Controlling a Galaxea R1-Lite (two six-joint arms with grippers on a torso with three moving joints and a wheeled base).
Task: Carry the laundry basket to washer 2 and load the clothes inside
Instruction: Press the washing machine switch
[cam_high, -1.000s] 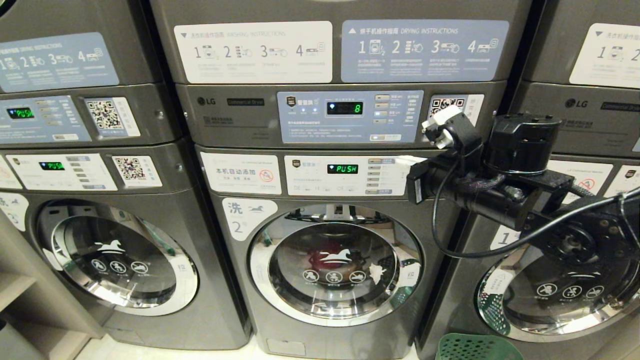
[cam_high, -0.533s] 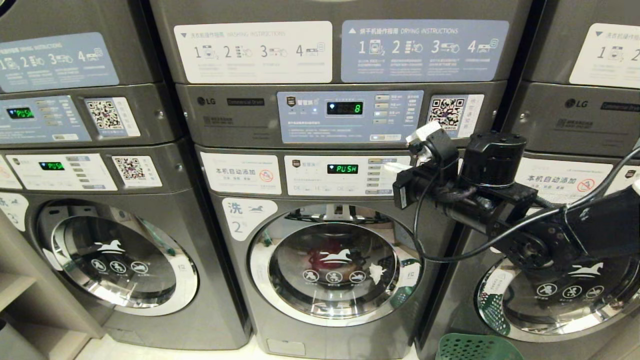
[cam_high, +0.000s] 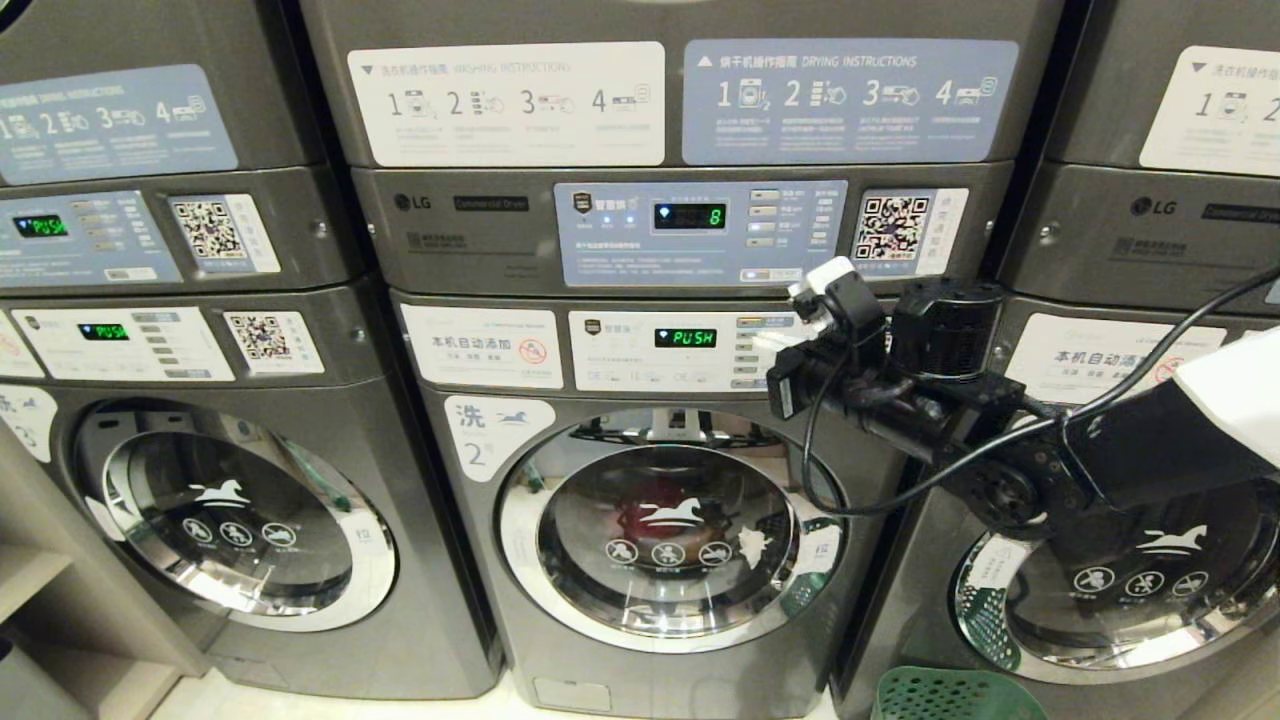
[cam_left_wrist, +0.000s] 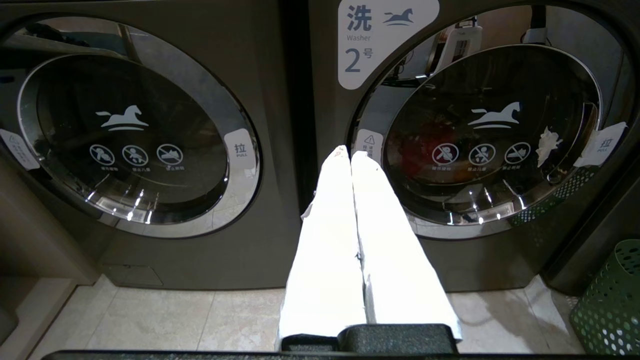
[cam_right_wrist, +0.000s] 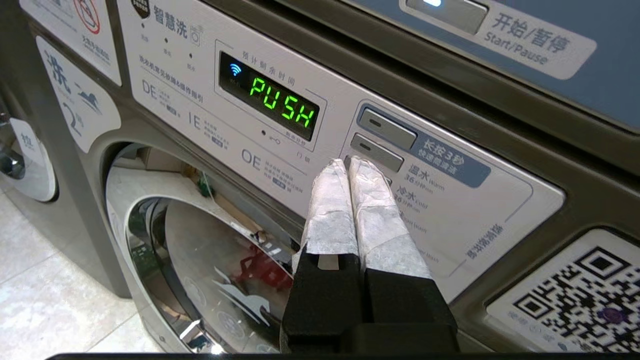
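Note:
Washer 2 (cam_high: 600, 540) stands in the middle with its round glass door (cam_high: 670, 530) shut. Red clothes (cam_high: 640, 520) show dimly behind the glass, and again in the left wrist view as clothes (cam_left_wrist: 425, 150). The green laundry basket (cam_high: 950, 695) sits on the floor by washer 2's lower right corner, only its rim in view; the left wrist view shows the basket (cam_left_wrist: 610, 300) too. My right gripper (cam_right_wrist: 348, 162) is shut and empty, its taped tips at the grey button column of washer 2's control panel (cam_high: 690, 350). My left gripper (cam_left_wrist: 350, 154) is shut and empty, held low between two washers.
A like washer (cam_high: 230, 520) stands on the left and another (cam_high: 1120, 580) on the right. Dryers (cam_high: 690, 215) are stacked above them. Washer 2's display (cam_right_wrist: 282, 107) reads PUSH. A wooden shelf (cam_high: 40, 600) is at the far left, above the pale tiled floor (cam_left_wrist: 150, 320).
My right arm has swung left and slightly down, bringing the shut gripper across to washer 2's button column. Nothing else has moved.

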